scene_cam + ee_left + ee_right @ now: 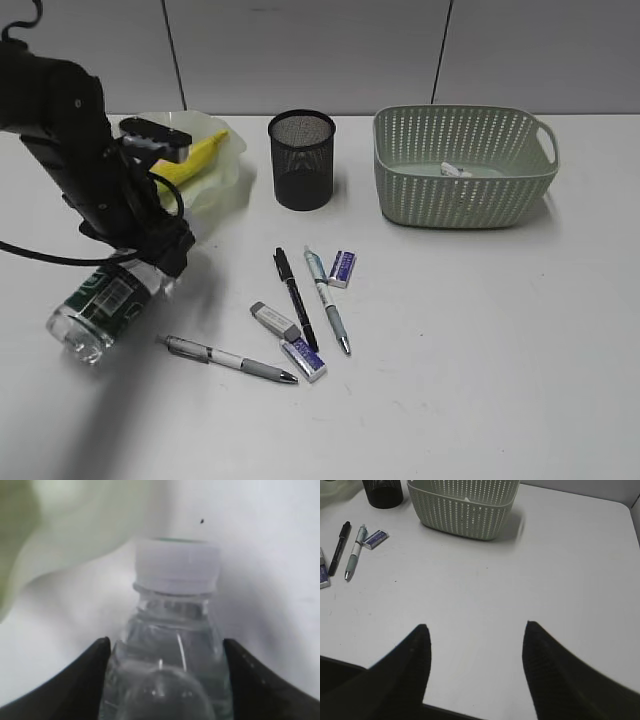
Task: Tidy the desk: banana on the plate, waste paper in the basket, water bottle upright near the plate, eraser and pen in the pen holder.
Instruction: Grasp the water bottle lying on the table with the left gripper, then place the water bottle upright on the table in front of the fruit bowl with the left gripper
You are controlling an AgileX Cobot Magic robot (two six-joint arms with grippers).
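Observation:
The water bottle (100, 310) lies on its side on the desk (480, 350) at the left, white cap toward the plate (225, 185). My left gripper (160, 262) is shut on its shoulder just below the cap; in the left wrist view both fingers press the sides of the bottle (172, 630). The banana (200, 155) rests on the plate. Waste paper (455, 170) lies in the basket (465, 175). Three pens (296, 298) and three erasers (342, 268) lie in front of the pen holder (301, 160). My right gripper (475, 627) hangs open over bare desk.
The left arm covers part of the plate's near side. In the right wrist view the basket (465, 502) and pen holder (382, 492) stand at the far edge, with two pens (355, 552) and an eraser (375, 539) at the left.

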